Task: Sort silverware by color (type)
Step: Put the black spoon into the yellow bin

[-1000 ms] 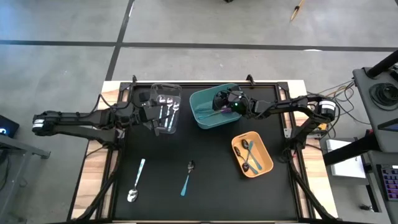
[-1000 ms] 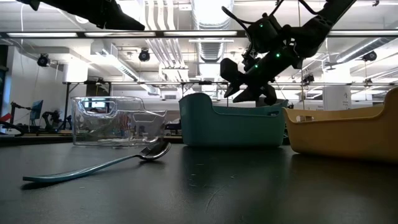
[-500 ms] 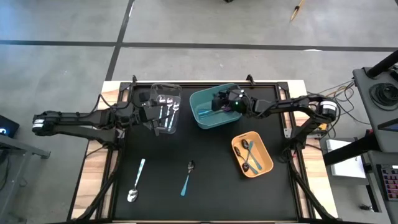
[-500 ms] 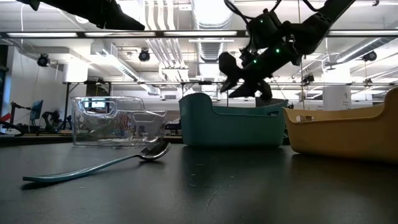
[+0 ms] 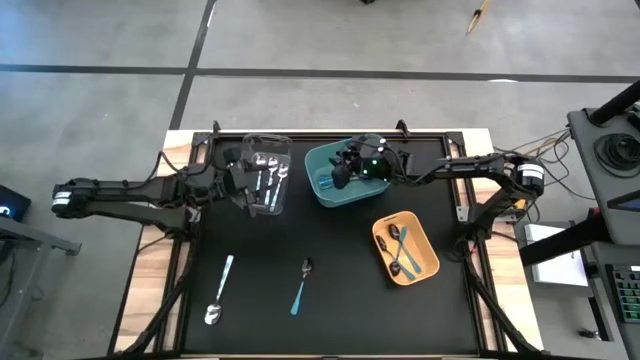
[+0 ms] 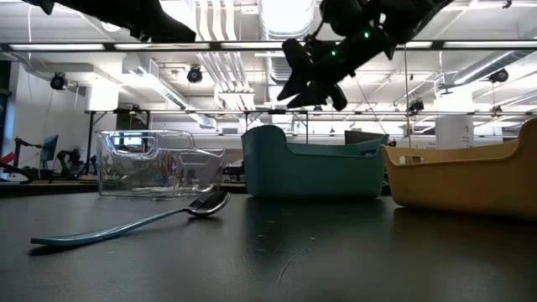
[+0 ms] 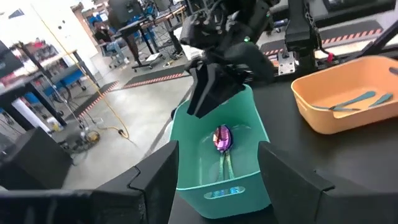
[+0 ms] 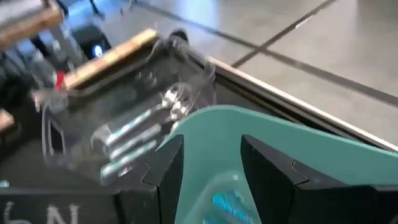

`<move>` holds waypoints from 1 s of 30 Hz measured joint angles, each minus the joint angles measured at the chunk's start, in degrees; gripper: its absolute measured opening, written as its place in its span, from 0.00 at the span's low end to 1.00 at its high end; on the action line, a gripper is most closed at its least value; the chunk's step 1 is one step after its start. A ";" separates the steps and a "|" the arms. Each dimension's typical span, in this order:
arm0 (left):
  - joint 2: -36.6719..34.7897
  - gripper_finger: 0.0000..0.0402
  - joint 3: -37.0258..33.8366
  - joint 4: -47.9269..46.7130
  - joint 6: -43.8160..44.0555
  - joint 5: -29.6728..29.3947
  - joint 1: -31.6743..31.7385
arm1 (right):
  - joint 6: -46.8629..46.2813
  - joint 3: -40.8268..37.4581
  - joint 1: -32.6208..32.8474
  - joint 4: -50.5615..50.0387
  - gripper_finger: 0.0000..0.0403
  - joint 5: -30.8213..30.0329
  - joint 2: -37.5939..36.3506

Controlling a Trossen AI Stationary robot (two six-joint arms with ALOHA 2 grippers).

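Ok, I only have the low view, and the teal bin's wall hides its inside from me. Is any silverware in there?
Observer: Yes. The left wrist view shows two iridescent purple spoons lying on the floor of the teal bin.
Operator: Is the right gripper carrying anything?
Observer: No. The right gripper hangs open and empty above that bin.
Operator: I see one loose spoon on the table. Any more?
Observer: One more. From above, a second loose spoon lies toward the left arm's side of the one you see.
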State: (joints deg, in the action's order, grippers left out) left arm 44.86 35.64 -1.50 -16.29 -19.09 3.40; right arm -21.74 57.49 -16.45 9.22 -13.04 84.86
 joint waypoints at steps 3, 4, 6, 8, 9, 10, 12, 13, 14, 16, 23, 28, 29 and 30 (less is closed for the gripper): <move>0.11 0.50 0.00 -0.41 4.28 0.02 0.00 | 2.48 3.54 1.50 -7.66 0.37 0.02 0.00; 0.20 0.50 0.00 -0.82 5.92 0.04 -0.01 | 3.38 4.57 2.03 -10.09 0.37 0.00 0.00; 0.41 0.50 0.00 -2.08 9.52 0.07 -0.02 | 4.97 6.58 3.17 -14.17 0.37 0.00 0.00; 0.80 0.50 0.00 -4.04 13.51 0.12 -0.02 | 6.57 8.36 4.30 -17.97 0.37 0.01 0.00; 1.13 0.50 0.00 -4.84 15.45 0.14 -0.02 | 7.50 9.15 4.92 -19.28 0.37 0.02 0.00; 1.47 0.50 0.00 -5.86 17.36 0.17 -0.02 | 8.29 9.78 5.51 -20.18 0.37 0.03 0.00; 2.37 0.50 0.00 -7.92 21.04 0.17 -0.04 | 9.93 10.69 6.72 -21.30 0.37 0.02 0.00; 2.86 0.50 0.00 -8.57 23.01 0.19 -0.13 | 10.74 10.96 7.29 -21.40 0.37 0.02 0.00; 3.34 0.50 0.00 -9.50 24.88 0.21 -0.30 | 11.40 11.20 7.84 -21.52 0.37 0.04 0.00; 4.33 0.50 0.00 -11.05 28.43 0.44 -0.84 | 12.89 11.54 8.77 -21.40 0.37 0.04 0.00; 8.16 0.50 0.00 -11.10 38.82 5.47 -5.34 | 16.41 11.56 10.23 -21.40 0.37 0.03 -0.02; 11.70 0.50 -0.01 -9.49 43.28 6.32 -11.09 | 14.99 11.56 10.21 -21.41 0.37 0.02 -0.02; 12.36 0.50 0.00 -8.94 44.29 6.32 -12.21 | 14.88 11.56 10.21 -21.41 0.37 0.04 -0.02; 13.04 0.50 -0.02 -8.44 45.41 6.36 -13.30 | 14.86 11.56 10.26 -21.41 0.37 0.08 -0.01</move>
State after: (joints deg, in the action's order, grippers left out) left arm 57.90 35.62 -9.94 29.13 -12.73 -9.90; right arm -6.88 69.06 -6.19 -12.19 -12.96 84.85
